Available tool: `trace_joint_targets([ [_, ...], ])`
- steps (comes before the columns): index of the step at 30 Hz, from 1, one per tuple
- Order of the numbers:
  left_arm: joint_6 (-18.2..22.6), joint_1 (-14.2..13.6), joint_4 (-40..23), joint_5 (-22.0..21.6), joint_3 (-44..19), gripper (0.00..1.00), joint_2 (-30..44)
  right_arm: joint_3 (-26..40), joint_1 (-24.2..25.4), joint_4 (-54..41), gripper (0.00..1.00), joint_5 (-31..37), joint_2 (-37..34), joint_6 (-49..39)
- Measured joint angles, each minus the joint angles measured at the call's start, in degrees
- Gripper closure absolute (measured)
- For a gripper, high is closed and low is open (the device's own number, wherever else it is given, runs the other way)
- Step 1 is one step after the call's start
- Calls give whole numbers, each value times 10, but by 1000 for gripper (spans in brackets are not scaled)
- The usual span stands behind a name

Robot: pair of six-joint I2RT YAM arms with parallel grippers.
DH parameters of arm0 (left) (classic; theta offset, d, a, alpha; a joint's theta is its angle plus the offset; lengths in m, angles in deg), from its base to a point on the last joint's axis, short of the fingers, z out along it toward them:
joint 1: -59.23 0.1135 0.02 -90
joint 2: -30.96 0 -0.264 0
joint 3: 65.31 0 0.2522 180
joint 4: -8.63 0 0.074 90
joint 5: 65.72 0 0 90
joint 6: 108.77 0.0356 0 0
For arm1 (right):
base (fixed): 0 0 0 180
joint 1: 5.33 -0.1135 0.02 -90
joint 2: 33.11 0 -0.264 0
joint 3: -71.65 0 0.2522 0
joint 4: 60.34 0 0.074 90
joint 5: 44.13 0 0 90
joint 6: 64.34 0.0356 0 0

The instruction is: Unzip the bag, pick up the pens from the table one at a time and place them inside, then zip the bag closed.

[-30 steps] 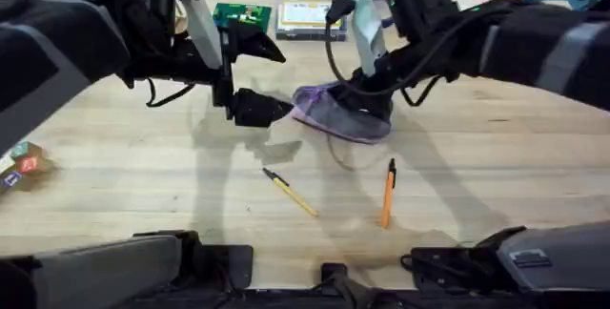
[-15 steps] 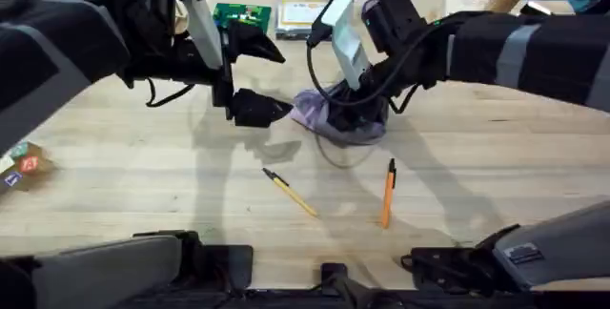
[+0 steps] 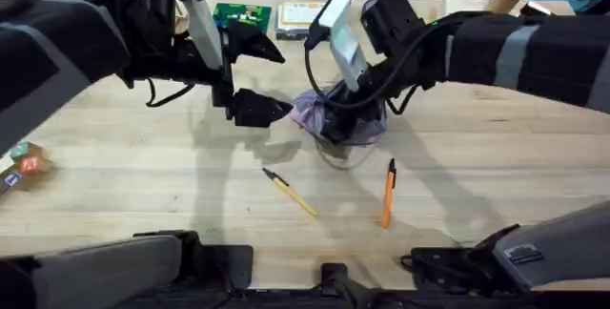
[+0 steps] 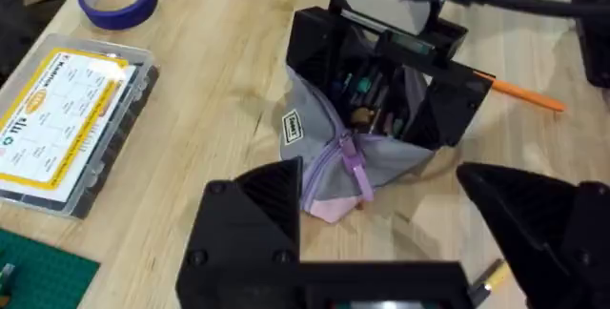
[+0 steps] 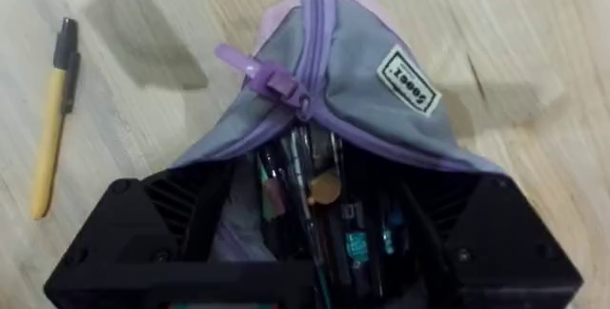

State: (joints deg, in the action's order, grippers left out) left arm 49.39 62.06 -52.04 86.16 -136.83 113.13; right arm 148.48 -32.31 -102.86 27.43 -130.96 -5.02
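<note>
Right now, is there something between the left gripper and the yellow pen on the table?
Nothing visible. The left gripper hangs open beside the bag, and bare table lies between it and the yellow pen. The orange pen lies apart, farther right.

We see the bag [image 5: 372,90] in lilac with a grey panel, its zipper [image 5: 310,42] and pull tab [image 5: 250,69] purple — a small white label [image 5: 410,82] with dark lettering beside them. Near the black right gripper [image 3: 335,130] lie two pens on pale striped wood [image 3: 496,166] — one yellow [image 3: 291,195], one orange [image 3: 387,193], both black-tipped.
</note>
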Motion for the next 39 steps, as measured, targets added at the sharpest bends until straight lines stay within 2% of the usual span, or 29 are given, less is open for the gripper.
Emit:
trace_joint_targets([
  [7,0,0,0,0,0,7,0,0,0,-20,4,5,48,0],
  [11,0,0,0,0,0,7,0,0,-3,-58,4,9,131,0],
  [17,0,0,0,0,0,7,0,0,-5,-159,4,56,253,12],
  [22,0,0,0,0,0,7,0,0,-5,-213,4,82,329,55],
  [35,0,0,0,0,0,7,0,0,-5,-287,3,92,510,198],
  [39,0,0,0,0,0,7,0,0,-6,-313,3,129,547,271],
])
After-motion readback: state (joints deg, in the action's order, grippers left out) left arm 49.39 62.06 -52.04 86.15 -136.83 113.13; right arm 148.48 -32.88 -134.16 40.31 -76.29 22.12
